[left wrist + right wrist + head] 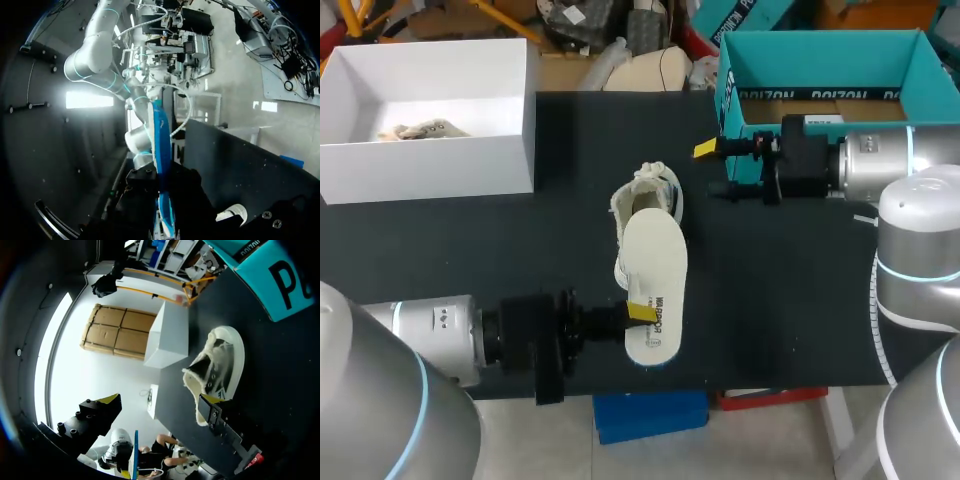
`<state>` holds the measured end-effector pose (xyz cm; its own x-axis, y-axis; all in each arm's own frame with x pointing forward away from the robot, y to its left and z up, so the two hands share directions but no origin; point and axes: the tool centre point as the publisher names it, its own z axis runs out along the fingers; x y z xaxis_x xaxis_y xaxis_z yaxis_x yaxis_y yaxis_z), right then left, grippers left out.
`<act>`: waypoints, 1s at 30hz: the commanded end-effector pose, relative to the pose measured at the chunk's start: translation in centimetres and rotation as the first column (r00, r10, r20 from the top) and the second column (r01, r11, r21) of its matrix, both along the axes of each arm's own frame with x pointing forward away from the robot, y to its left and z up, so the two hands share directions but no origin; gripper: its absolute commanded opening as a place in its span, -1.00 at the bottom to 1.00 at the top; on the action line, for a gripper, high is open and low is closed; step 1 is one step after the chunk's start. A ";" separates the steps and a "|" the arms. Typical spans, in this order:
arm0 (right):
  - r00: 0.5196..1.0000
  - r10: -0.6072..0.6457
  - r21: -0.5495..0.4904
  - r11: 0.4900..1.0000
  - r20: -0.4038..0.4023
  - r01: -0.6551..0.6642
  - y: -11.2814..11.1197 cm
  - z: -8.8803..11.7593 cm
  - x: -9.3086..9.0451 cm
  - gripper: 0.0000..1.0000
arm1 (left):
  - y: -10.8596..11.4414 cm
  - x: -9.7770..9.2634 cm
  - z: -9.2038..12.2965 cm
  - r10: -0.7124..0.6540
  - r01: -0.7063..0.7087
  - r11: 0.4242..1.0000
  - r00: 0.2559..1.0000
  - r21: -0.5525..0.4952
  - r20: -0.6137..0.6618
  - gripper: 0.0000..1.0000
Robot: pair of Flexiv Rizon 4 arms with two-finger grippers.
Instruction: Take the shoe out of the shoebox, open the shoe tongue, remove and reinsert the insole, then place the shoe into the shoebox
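Shoe [645,195]: white, lying on the black bench [770,300] outside both boxes. Every place below is given from it.
Insole [655,270]: white on top with a blue underside. It is out of the shoe and held roughly level. Its far end overlaps the shoe's near part, and the rest juts toward the bench's near edge.
Left pincer [640,313]: comes in from the shoe's near-left side and pinches the insole by its side edge, close to the insole's near end. 1 yellow tip shows on the insole's top face. In the left wrist view the insole stands edge-on between the 2 dark fingers.
Right pincer [712,170]: just right of the shoe and not touching it. Its 2 fingers are spread wide with nothing between them. In the right wrist view the shoe lies ahead of the yellow tips.
Teal shoebox [825,40]: open-topped, to the right of the shoe and beyond it, on the far side of the right pincer.
White box [430,165]: open, to the left of the shoe and beyond it, well apart, with a beige shoe inside.
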<state>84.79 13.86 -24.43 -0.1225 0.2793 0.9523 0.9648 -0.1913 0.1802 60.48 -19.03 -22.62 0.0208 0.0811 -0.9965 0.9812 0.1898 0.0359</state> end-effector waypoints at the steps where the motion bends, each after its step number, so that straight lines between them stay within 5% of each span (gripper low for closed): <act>1: 1.000 -0.004 0.000 1.000 0.001 0.004 0.2 -0.1 -0.1 1.00 | 0.3 0.3 -2.7 0.047 -0.037 0.998 0.970 -0.046 0.240 -1.00; 8: 1.000 -0.004 0.000 1.000 0.001 0.004 0.2 -0.1 -0.1 1.00 | 1.6 2.7 -4.1 0.092 -0.064 0.992 0.958 -0.110 0.272 -1.00; 15: 1.000 -0.004 0.000 1.000 0.001 0.004 0.2 -0.1 -0.1 1.00 | 1.5 6.1 -5.2 0.079 -0.067 0.995 0.982 -0.075 0.172 -1.00; 30: 1.000 -0.004 0.000 1.000 0.001 0.004 0.2 -0.1 -0.1 1.00 | 0.1 14.1 -5.9 0.084 -0.089 0.996 0.973 0.016 0.213 -1.00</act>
